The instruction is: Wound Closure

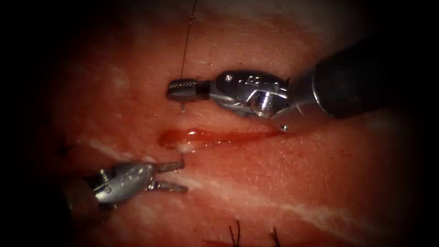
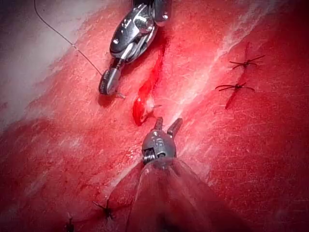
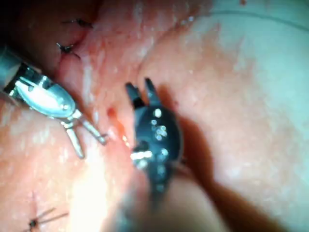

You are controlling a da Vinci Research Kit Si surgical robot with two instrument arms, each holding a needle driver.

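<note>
Two pincers flank cut (image 1: 219,137) — right pincer (image 1: 183,89) clamps needle (image 1: 183,107), left pincer (image 1: 176,176) apart, empty.

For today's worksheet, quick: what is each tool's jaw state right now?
Left tool: open, holding nothing.
Right tool: shut on the needle, near the thread end.

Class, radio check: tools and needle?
Left tool open, empty, by cut. Right tool shut on needle, thread trailing. Tissue entry unclear. Red fluid in cut.

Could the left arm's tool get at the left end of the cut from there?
Probably yes. The left tool, jaws open and empty, sits just below the cut's left end with bare tissue between. The right tool, holding the needle, is above the cut.
</note>
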